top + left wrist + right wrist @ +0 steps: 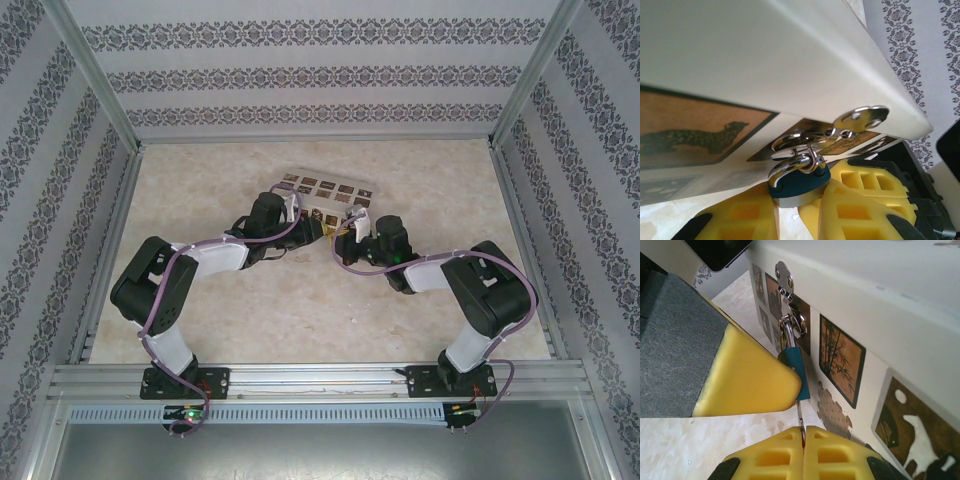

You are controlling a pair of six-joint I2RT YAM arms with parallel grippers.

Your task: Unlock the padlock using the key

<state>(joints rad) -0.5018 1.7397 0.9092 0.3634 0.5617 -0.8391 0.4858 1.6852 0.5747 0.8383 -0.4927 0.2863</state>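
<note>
- The tiny blue padlock (791, 362) hangs by its shackle (786, 335) right under the hasp (783, 277) on the front of the patterned box (880, 300).
- The left gripper (799, 202) is clamped on the padlock body just below the hasp, with a yellow pad on either side. The right gripper (803, 440) is pinched tight on the skinny key (800, 416), which runs from its fingertips straight up into the bottom of the lock.
- Biggest worry imo: only a sliver of that key is held, right at the fingertips. Once the wrist twists, the blade could just spin in the soft pads and the cylinder wouldn't turn at all.
- If the wrist's rotation isn't lined up with the key's own axis, the thin blade gets levered sideways. Then it either bends or pops out of the keyway.
- The left grip looks like it sits on a small rounded body. Torque from the key could roll the lock between the pads so it swings under the hasp, and the turn would be wasted.
- Any downward tug goes straight through the shackle into the hasp. The box looks light, so it might tip or slide toward the arms.
- I honestly can't tell how deep the key is seated. If it's only partway in, forcing the turn is what jams it.
</note>
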